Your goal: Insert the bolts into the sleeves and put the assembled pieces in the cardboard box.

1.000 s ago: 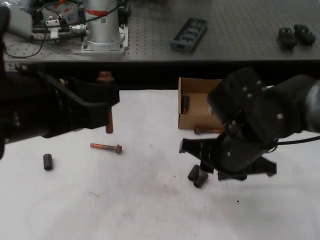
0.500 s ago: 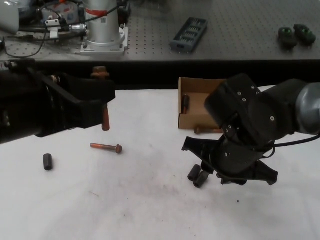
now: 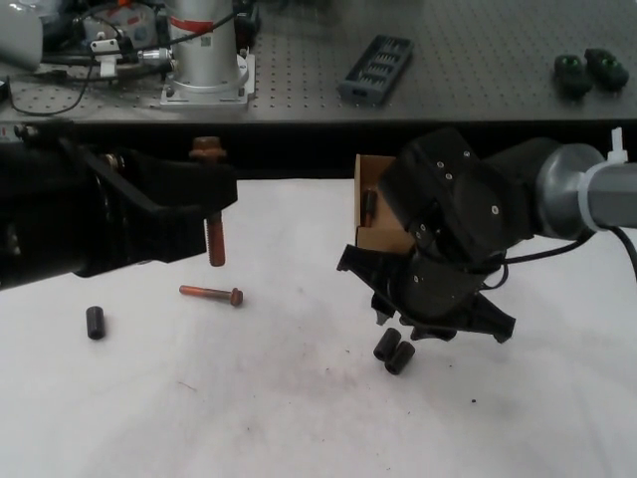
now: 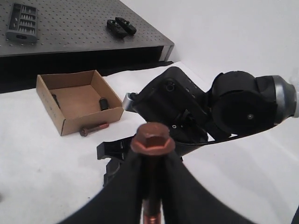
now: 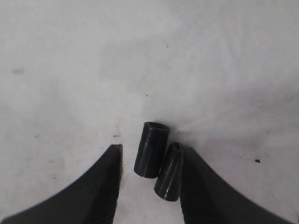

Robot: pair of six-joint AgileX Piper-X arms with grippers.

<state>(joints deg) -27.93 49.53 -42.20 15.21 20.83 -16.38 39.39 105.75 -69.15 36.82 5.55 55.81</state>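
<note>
My left gripper [image 3: 213, 217] is shut on a copper bolt [image 3: 212, 199] and holds it upright above the white table at the left. In the left wrist view the bolt's hex head [image 4: 152, 140] sticks out from the left gripper [image 4: 152, 172]. My right gripper [image 3: 400, 325] hangs open just over two black sleeves [image 3: 394, 351] that lie side by side on the table. In the right wrist view the right gripper [image 5: 150, 152] straddles the first sleeve [image 5: 152, 149] and the second sleeve [image 5: 169, 171], its fingers on either side of the pair.
A second copper bolt [image 3: 211, 293] lies on the table, and a lone black sleeve [image 3: 95, 322] rests at the far left. The cardboard box [image 4: 88, 120] sits behind the right arm with dark pieces inside; a bolt [image 4: 93, 129] lies against its front wall.
The right arm has shifted left and a little away from the camera, so its open fingers now sit over the two sleeves. The left gripper has wobbled slightly with the bolt.
</note>
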